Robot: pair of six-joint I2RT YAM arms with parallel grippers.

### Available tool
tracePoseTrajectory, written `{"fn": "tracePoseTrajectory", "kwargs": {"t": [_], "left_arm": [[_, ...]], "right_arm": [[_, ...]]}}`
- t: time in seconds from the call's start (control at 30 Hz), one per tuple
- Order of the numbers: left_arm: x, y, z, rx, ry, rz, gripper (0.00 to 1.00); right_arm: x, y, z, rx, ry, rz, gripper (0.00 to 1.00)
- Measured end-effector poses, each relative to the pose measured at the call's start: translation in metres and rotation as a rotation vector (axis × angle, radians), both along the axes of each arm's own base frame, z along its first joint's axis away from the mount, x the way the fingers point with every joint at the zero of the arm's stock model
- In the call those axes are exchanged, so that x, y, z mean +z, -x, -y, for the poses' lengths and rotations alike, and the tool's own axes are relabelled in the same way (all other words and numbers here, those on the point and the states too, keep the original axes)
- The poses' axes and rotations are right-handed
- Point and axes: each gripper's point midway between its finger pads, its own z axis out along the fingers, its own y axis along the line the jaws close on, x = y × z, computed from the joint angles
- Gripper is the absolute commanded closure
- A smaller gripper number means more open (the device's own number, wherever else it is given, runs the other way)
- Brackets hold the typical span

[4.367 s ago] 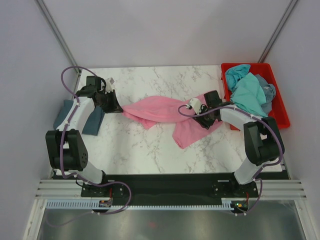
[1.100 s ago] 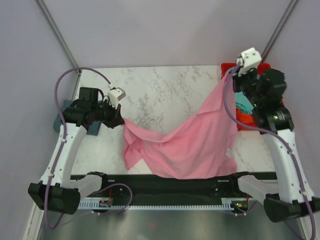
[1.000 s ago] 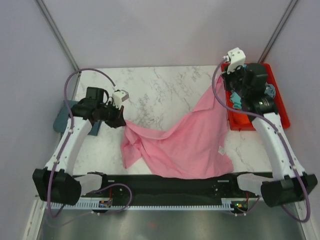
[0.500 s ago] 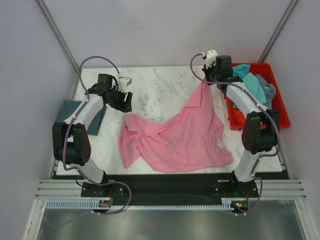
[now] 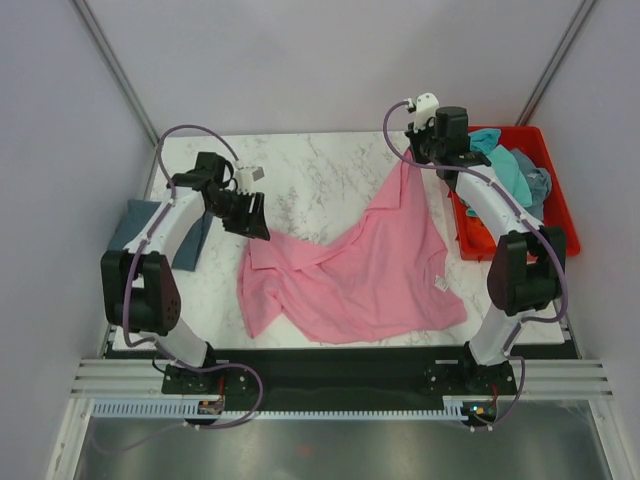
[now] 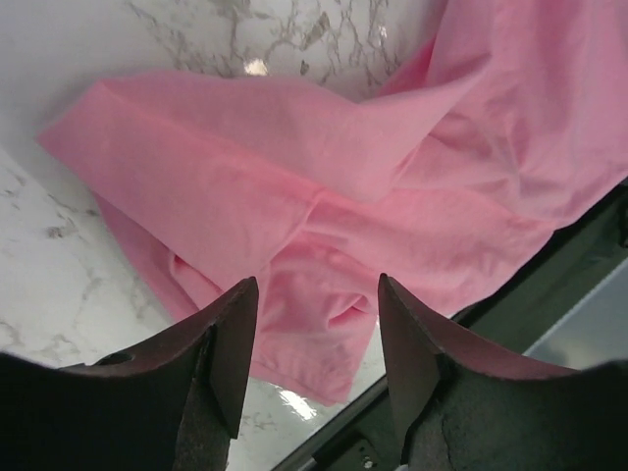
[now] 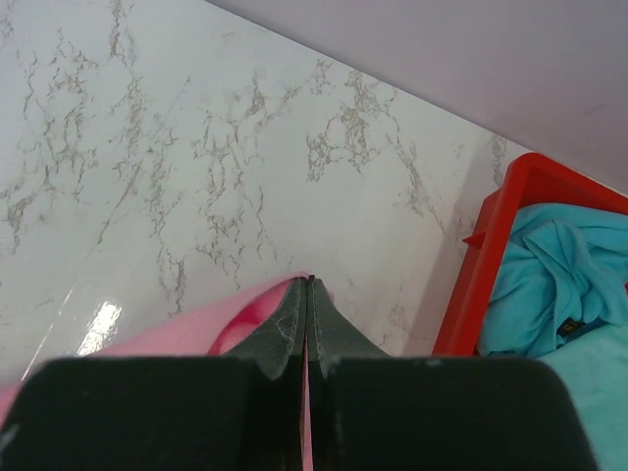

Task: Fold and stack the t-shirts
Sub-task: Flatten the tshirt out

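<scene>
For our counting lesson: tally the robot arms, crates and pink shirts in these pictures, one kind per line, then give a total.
arms: 2 (left arm, right arm)
crate: 1
pink shirt: 1
Total: 4

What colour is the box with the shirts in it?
The crate is red, clearest in the top external view.

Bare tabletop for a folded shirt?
Far marble between left gripper and right gripper, behind the pink shirt. Narrow near-left strip between slate-blue stack and it. Crowded: centre to near-right under that shirt; red crate's far half heaped.
</scene>
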Motion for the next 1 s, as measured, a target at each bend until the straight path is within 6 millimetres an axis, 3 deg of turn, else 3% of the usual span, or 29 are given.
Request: {"fn": "tracePoseTrajectory", "kwargs": {"t": [0.13,0.4,0.7,1.0], "left_arm": [[-0.025,0.015,-0.003,0.046,0.013,-0.171,0.42],[-0.055,0.029,-0.014,0.104,0.002,-0.330,0.48],[-0.076,0.044,-0.020,0.123,-0.016,-0.437,0.45],[-0.099,0.046,-0.026,0.139,-0.044,-0.507,0.45]], "right_arm": [[-0.001,0.002,-0.003,0.010,-0.015,-0.009,1.00],[-0.001,0.002,-0.007,0.024,-0.021,-0.010,1.00],[-0.006,0.004,-0.007,0.025,-0.019,-0.021,1.00],[-0.009,0.005,-0.007,0.023,-0.016,-0.026,1.00]]}}
